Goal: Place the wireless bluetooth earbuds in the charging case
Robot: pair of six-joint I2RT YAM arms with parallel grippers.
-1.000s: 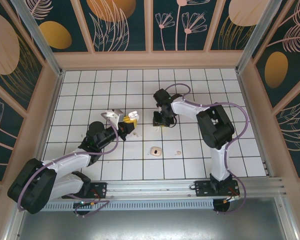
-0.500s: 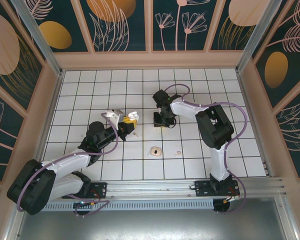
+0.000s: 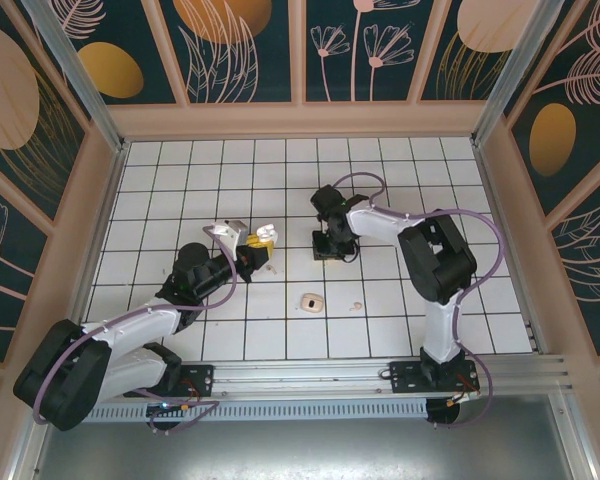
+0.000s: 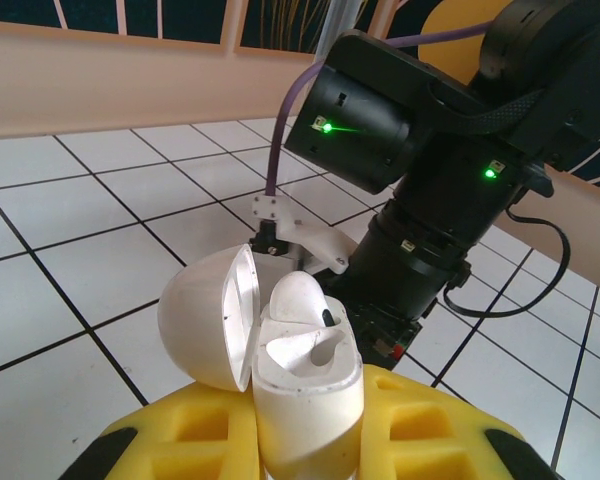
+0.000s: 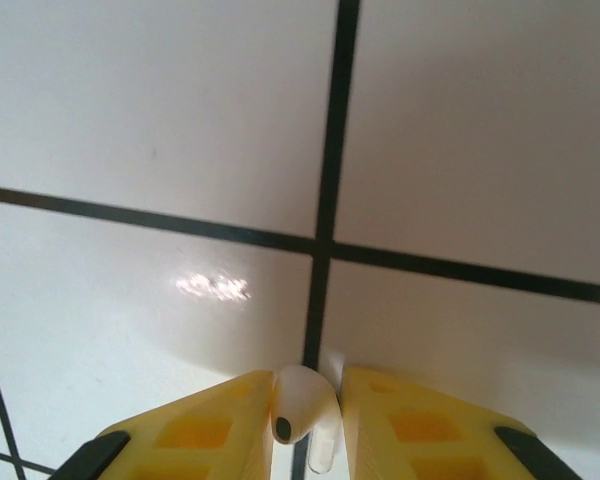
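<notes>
My left gripper [image 4: 308, 425] is shut on the white charging case [image 4: 307, 395], which stands upright between the yellow pads with its lid [image 4: 202, 318] swung open to the left. One white earbud [image 4: 300, 298] sits in the far socket; the near socket is hollow. In the top view the case [image 3: 265, 233] is at mid-table left. My right gripper [image 5: 305, 415] is shut on the other earbud [image 5: 302, 403], pinched between its yellow fingers [image 5: 208, 432] just above the tile floor. Seen from above, the right gripper [image 3: 332, 246] hangs about one tile right of the case.
The right arm's black wrist [image 4: 420, 190] looms close behind the case. A small beige piece with a dark spot and a tiny pale speck [image 3: 355, 305] lie on the tiles nearer the front. Wooden walls enclose the white tiled floor [image 3: 220, 170].
The right gripper has shifted a little to the right with the earbud in it. The left gripper and case have barely moved.
</notes>
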